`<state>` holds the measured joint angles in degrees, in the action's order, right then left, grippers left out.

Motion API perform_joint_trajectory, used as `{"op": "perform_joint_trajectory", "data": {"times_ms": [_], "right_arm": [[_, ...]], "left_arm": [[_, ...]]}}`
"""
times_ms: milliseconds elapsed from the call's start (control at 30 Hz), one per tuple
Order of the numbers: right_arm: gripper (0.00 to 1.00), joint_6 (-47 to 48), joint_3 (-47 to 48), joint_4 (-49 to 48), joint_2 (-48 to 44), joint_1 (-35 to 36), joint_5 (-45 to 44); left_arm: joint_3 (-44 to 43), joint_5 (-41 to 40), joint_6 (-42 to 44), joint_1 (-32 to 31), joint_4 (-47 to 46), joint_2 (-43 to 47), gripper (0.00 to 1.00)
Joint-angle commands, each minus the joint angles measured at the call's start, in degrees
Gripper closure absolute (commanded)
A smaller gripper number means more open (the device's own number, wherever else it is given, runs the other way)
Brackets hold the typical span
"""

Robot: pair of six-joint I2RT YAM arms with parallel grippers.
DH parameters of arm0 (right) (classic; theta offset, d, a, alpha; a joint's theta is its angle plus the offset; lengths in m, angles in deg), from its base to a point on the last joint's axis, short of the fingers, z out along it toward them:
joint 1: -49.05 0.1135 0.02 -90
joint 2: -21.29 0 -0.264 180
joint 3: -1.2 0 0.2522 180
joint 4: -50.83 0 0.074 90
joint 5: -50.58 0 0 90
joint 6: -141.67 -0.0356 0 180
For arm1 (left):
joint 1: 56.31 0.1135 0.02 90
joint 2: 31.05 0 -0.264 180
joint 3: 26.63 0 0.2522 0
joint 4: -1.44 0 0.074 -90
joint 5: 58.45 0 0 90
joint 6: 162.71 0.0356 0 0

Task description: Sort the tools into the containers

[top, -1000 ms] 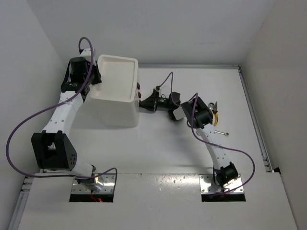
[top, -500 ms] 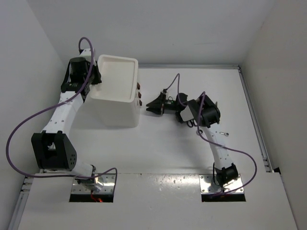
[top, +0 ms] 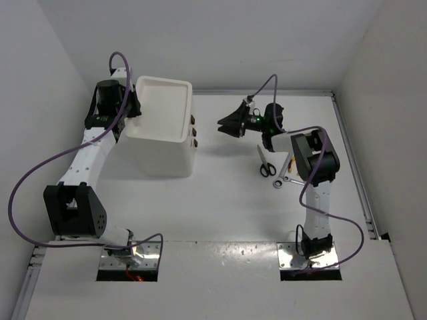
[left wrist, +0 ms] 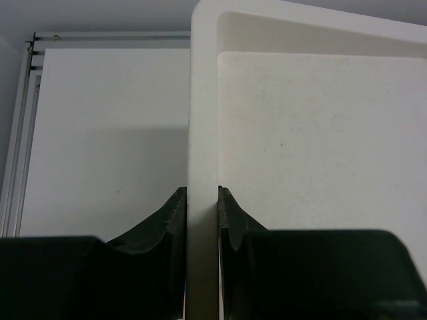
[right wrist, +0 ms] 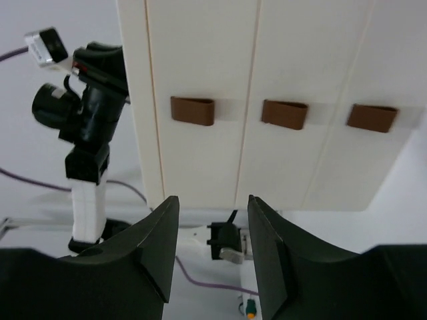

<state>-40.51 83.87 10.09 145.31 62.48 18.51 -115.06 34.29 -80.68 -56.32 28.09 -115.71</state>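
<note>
Presently | left claw (left wrist: 202, 200) pinched the rim of the box (top: 160, 150) | right claw (right wrist: 208, 220) spread, empty, facing drawer handles (right wrist: 192, 111) at its 9 o'clock | scissors (top: 265, 162) and wrench (top: 285, 177) lay loose at its 5 o'clock | risk: a crooked pull could slip off a handle or drag the box
</note>
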Motion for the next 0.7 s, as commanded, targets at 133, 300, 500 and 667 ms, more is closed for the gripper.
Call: {"op": "perform_joint_trajectory", "data": {"times_ms": [133,300,500,667], "right_arm": [[0.55,-9.1,2.5,-12.4,6.6,4.0,1.0],[0.54,-11.3,3.9,-18.8,11.0,5.8,-3.1],[0.51,-18.5,9.7,-25.7,18.2,8.4,-4.2],[0.50,-23.6,13.2,-29.6,23.2,9.5,-6.8]], "left_arm": [[5.7,4.5,-3.7,-0.4,8.4,-3.6,1.00],[5.7,5.0,-3.7,-0.4,8.4,-4.2,1.00],[5.7,5.0,-3.7,-0.4,8.4,-4.2,1.00],[5.7,5.0,-3.7,-0.4,7.9,-4.7,1.00]]}}
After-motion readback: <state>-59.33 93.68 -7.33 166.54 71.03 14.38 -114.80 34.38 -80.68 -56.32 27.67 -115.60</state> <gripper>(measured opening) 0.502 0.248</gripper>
